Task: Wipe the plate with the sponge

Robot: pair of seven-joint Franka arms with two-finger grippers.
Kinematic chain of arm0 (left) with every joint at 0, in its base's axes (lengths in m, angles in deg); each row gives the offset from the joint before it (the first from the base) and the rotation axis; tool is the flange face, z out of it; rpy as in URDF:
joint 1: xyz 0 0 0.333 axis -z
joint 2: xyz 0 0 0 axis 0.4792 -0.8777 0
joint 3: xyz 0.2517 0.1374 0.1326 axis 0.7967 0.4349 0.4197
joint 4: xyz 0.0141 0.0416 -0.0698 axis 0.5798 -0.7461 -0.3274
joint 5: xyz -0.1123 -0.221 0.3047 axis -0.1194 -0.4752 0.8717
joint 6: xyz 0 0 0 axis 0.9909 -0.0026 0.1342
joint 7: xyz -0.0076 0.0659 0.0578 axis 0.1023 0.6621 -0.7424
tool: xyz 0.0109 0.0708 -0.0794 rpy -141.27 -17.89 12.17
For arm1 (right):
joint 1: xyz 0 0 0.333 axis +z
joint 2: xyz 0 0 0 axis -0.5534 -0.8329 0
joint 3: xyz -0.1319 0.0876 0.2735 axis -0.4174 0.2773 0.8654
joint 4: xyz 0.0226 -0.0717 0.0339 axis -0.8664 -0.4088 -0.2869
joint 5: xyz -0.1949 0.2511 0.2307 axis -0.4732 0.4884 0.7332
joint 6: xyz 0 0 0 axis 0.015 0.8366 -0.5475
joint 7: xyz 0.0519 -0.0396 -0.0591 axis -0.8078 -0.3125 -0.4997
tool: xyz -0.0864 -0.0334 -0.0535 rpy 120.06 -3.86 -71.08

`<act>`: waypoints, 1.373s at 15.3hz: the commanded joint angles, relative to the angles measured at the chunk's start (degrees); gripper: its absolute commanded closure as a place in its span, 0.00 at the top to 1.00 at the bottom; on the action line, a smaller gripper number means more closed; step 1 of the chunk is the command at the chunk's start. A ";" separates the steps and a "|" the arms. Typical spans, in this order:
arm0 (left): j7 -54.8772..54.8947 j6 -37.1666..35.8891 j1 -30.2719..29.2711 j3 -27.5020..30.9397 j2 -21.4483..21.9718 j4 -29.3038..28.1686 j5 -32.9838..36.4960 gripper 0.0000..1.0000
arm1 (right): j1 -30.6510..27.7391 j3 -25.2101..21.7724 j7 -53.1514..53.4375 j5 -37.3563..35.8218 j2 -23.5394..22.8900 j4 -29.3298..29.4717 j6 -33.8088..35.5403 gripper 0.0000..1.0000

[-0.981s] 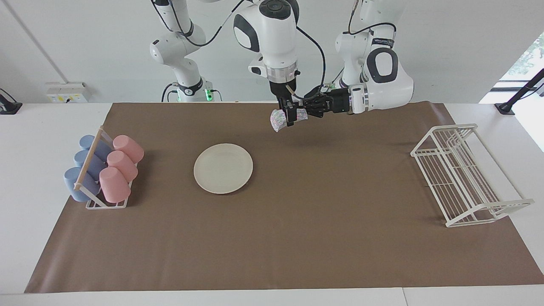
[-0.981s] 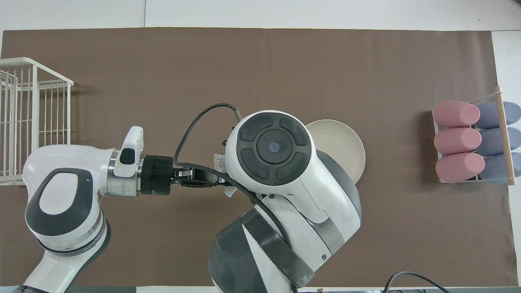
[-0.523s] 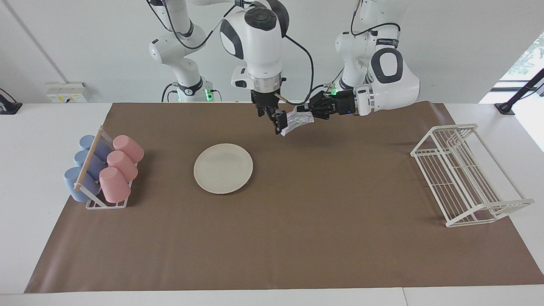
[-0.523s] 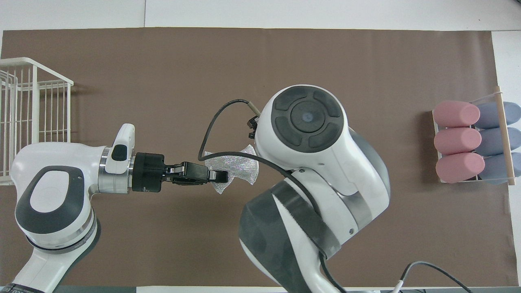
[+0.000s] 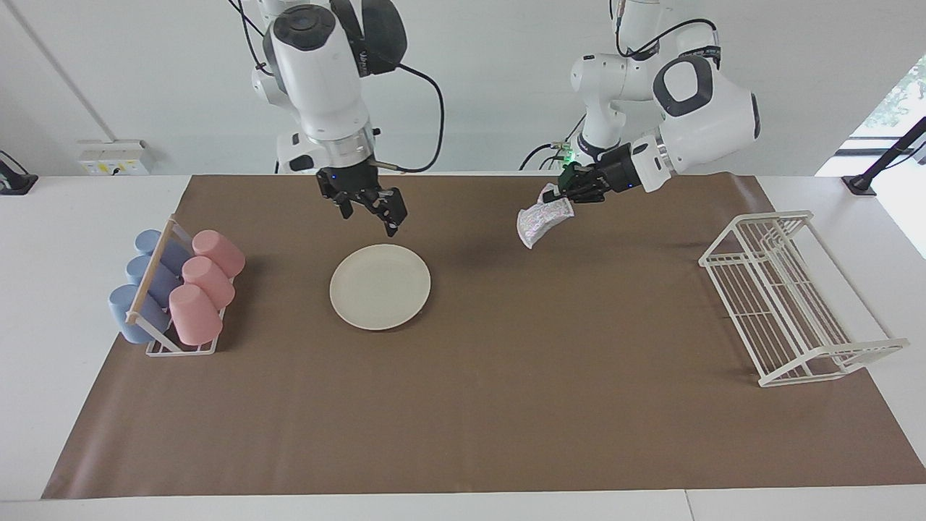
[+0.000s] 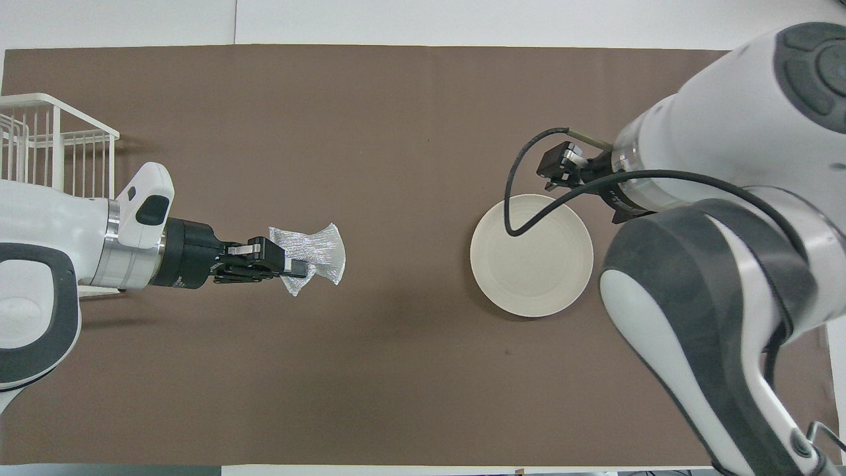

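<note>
While the round, shallow, cream-white plate (image 5: 380,286) lies flat on the brown table mat (image 5: 506,405), toward the right arm's end of the table and beside the small rack of pink and blue cups (image 5: 177,293), nothing touches it and the wiping has not begun. The small silvery, wrinkled mesh sponge (image 5: 537,221) hangs in the air from the left gripper (image 5: 563,194), whose jaws are clamped around its middle so that the pad flares out on both sides of them; it is over bare mat near the middle of the table, well apart from the plate. The right gripper (image 5: 375,206) hovers empty with its fingers spread wide, over the mat just at the plate's rim on the side farther from the robots. Judging from this, the step in hand is carrying the sponge away from the plate, toward the white wire rack: the left arm carries the tool, and the right is moving toward the cup rack. The next move seems to call for the left gripper to carry the sponge on toward the white wire rack, then let go of it. Since the pad is pinched around its middle, it may fold or slip under pressure. The white wire dish rack (image 5: 792,297) at the left arm's end has not been reached yet.
</note>
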 commanded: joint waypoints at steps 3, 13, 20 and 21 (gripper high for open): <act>-9.67 -4.77 0.52 -0.44 -1.17 8.30 23.95 0.00 | -6.94 0.77 -20.28 -2.32 7.15 -6.68 4.77 1.00; -10.82 -20.08 0.78 -0.79 -5.22 17.80 62.55 0.00 | -13.62 0.77 -49.23 -2.59 7.33 -6.51 4.50 1.00; -11.61 -24.74 3.95 -0.79 -17.69 24.75 92.60 0.00 | -16.97 0.60 -52.58 -2.33 7.07 -5.45 7.84 1.00; -11.70 -24.66 3.60 -0.79 -19.18 24.49 95.77 0.00 | -17.05 0.68 -52.58 -2.41 7.07 -5.36 7.93 1.00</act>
